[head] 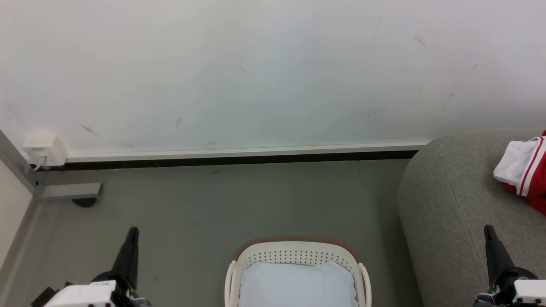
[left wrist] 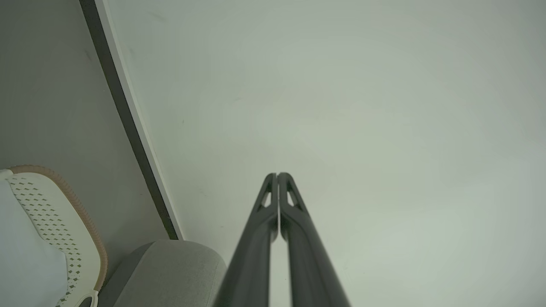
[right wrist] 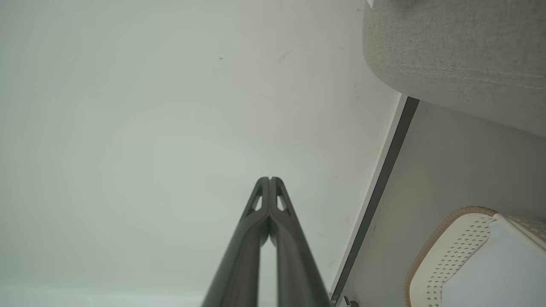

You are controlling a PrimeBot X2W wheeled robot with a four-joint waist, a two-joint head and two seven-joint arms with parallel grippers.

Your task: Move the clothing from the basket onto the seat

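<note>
Cloth [head: 297,285] of plain pale blue-white lies in the perforated cream basket [head: 294,255] with its brown rim at bottom centre, the soft red-and-white clothing [head: 527,170] sits bunched on the rounded grey woven seat [head: 443,204] at the right edge, and the left gripper [head: 133,232] and right gripper [head: 487,230] are clenched, fingers together.

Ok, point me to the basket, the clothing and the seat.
basket [head: 297,249]: head view, far perforated wall.
clothing [head: 509,164]: head view, white part of the garment.
seat [head: 448,204]: head view, rounded grey end.

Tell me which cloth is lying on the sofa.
The red-and-white garment lies on the grey sofa; the plain pale cloth sits inside the basket.
</note>
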